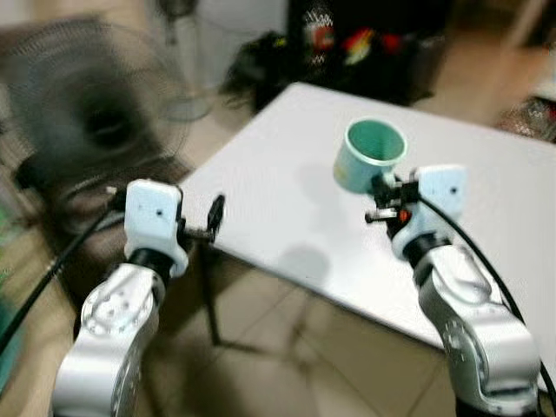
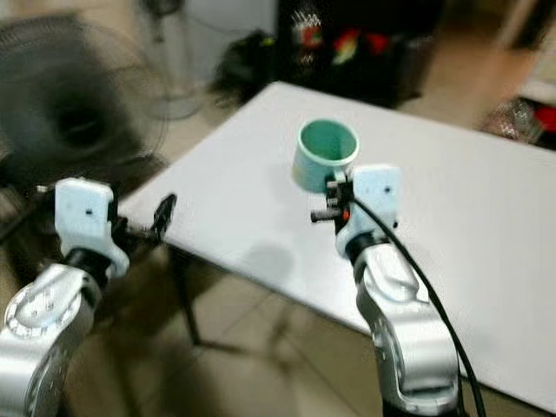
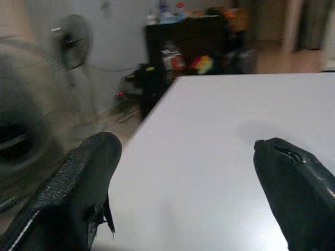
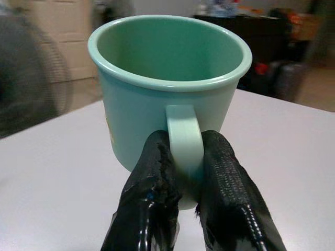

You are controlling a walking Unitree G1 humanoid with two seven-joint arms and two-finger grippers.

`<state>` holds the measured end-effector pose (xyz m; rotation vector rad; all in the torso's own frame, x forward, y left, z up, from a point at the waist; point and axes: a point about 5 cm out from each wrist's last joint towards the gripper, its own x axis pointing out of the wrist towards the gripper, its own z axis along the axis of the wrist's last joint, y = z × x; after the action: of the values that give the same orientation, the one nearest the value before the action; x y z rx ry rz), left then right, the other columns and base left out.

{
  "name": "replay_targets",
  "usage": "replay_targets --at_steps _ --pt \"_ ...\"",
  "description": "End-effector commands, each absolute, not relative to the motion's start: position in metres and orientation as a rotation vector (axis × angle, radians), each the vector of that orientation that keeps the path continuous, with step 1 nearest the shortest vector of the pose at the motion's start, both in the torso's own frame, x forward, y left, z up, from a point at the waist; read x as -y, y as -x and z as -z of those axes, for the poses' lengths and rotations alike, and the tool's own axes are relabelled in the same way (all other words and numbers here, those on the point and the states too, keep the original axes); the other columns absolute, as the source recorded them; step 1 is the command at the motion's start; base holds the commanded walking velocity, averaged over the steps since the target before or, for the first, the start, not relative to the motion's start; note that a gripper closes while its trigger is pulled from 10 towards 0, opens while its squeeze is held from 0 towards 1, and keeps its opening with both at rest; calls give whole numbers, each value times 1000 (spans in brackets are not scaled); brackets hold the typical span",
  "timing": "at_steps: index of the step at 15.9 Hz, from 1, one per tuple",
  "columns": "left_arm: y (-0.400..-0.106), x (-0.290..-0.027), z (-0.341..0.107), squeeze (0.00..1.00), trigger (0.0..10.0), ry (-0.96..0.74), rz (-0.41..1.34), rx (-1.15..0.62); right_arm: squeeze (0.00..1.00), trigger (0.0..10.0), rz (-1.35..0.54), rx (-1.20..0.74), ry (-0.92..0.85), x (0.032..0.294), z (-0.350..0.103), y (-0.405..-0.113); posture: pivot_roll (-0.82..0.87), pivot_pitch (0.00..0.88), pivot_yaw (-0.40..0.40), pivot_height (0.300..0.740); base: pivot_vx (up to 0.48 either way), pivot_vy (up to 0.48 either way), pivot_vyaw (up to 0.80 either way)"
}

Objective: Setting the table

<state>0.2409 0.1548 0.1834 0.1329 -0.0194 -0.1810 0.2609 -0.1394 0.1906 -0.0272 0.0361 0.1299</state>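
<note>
My right pincer (image 4: 183, 172) clamps the handle of a rigid, likely light, slippery green mug (image 4: 167, 78) above the white worktop (image 1: 287, 200); left pincer (image 3: 193, 178) gapes wide, empty.

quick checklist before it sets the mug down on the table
1. Grip: right gripper pinches the handle of the green mug, fingers on both sides: ok.
2. Mug upright, mouth up: ok.
3. Mug contents: looks empty inside: ok.
4. Landing spot: the white table under the mug is bare: ok.
5. Left gripper open, near the table's corner, apart from the mug: ok.
6. Mug's height above the table: still well above it.
</note>
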Motion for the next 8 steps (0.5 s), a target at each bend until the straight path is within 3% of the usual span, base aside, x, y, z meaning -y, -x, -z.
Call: replay_targets --at_steps 1,5,8 --pt "-241 -146 -184 0 10000 -123 231 22 0 10000 -93 -36 31 149 -192 -259 -97 16 8 740 334 0 -800" --pt "-238 -146 -180 0 10000 -137 271 0 0 10000 -103 -111 43 144 -181 -252 -102 12 9 740 324 0 -745" --pt "-239 -146 -178 0 10000 -134 276 -6 0 10000 -95 -139 74 146 -176 -251 -109 6 11 740 294 0 0"
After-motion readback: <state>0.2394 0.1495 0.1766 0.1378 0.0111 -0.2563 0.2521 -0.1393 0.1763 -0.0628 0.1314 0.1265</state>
